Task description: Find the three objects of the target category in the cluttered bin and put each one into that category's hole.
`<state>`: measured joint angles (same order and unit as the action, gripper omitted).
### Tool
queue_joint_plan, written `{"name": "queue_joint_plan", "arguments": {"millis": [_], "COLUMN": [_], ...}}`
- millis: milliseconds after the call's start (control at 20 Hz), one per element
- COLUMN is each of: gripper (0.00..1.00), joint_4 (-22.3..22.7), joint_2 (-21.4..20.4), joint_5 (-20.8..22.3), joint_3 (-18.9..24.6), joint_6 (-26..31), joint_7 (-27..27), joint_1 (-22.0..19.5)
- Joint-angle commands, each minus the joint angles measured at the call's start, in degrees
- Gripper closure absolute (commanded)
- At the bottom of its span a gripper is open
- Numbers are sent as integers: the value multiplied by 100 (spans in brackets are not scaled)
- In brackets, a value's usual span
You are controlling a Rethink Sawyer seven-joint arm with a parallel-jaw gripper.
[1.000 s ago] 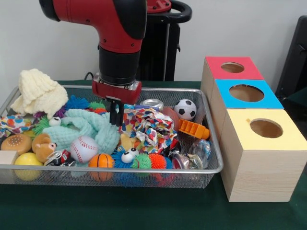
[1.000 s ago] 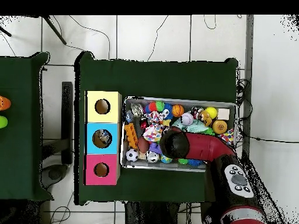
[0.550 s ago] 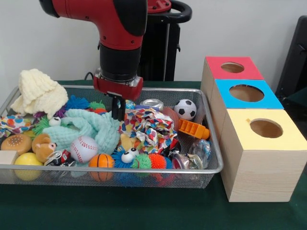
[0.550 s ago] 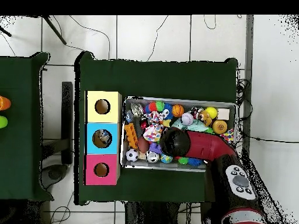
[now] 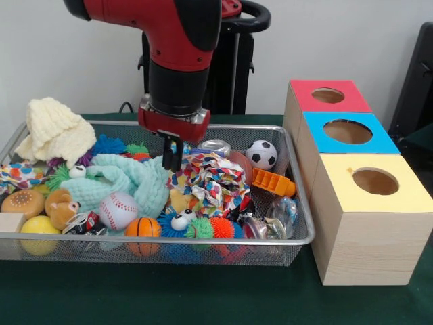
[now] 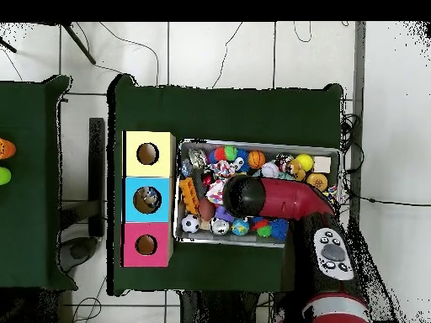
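The pincer [image 5: 172, 157] hangs over the wire bin [image 5: 298, 233], tips pressed close together and holding nothing, just above the mint cloth [image 5: 128, 179] and patterned cloth [image 5: 210, 177]; the soccer ball [image 5: 261, 154] sits off to its side, near the blue box [image 5: 348, 139]

My wire-mesh bin [image 5: 284, 238] is heaped with toys: a white baseball with red stitching [image 5: 118, 209] and a small orange basketball [image 5: 143, 227] sit near its front rim, a black-and-white soccer ball [image 5: 261, 154] at its back corner. Just beside the bin stand my three wooden boxes, each with one round hole on top: red-topped [image 5: 329, 95], blue-topped [image 5: 348, 132], yellow-topped [image 5: 374, 181].
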<state>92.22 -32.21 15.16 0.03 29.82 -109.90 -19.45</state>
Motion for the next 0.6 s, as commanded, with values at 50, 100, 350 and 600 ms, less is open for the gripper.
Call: {"name": "queue_joint_plan", "arguments": {"millis": [50,100,350,600], "gripper": [100,100,100,100], "joint_4": [-506,-538,-638,-426], "joint_2": [329,361,437,357], "joint_5": [-327,-427,-573,-939], "joint_3": [-178,-215,-483,-361], "joint_6": [644,652,540,272], "joint_7": [-1058,-1139,-1320,-1199], "joint_1": [430,476,750,603]}}
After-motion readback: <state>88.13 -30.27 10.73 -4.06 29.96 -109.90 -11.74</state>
